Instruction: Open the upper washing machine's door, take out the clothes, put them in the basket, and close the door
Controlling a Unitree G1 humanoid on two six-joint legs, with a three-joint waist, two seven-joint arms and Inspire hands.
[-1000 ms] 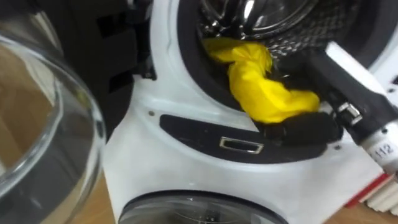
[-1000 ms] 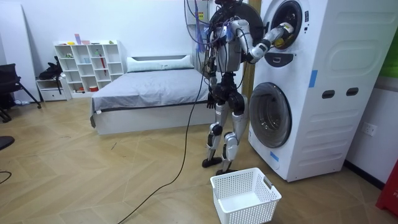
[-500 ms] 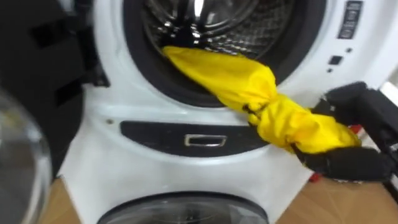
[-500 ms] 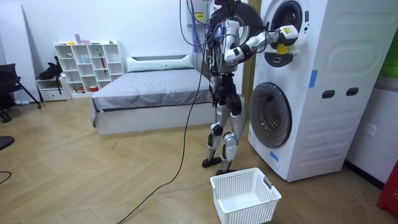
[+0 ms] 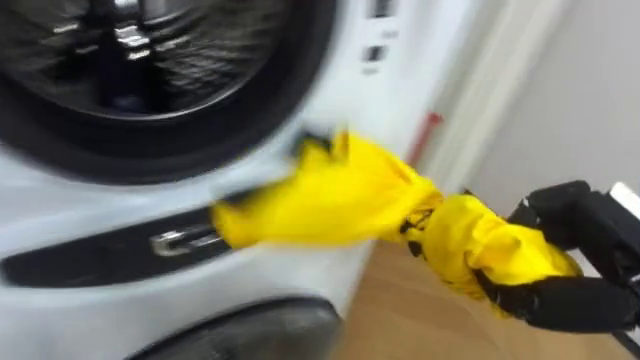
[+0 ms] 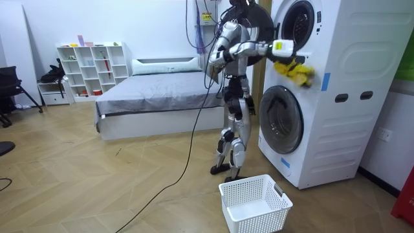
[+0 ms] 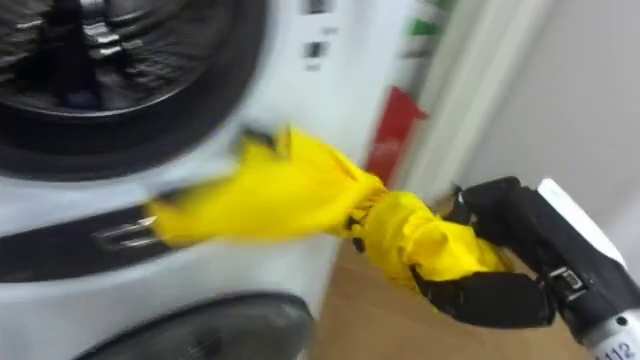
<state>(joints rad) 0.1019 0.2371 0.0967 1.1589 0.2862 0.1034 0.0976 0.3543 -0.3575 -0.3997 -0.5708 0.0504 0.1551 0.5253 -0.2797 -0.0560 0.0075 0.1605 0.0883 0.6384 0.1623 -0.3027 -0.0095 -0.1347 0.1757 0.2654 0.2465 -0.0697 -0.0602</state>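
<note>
- Laundry room, at the stacked washing machine: the right robot hand is clenched around one end of a yellow garment, dark fingers wrapped above and below the bunched cloth.
- The garment is outside the drum. It hangs in the air before the machine's front, below the drum's lower rim.
- Its long axis runs close to level. From the grasped end at the right it stretches away to the robot's left, and the loose end flaps over the dark panel under the opening.
- So the bulk of the cloth lies left of the robot hand, between it and the machine. No part is seen caught on the rim.
- In the room view the robot stands upright just beside the machine, the arm held out at the height of the upper drum with the yellow cloth dangling from it.
- A white basket sits on the floor by the robot's feet, well below the robot hand. The next move likely means lowering the trailing end clear of the machine's front.
</note>
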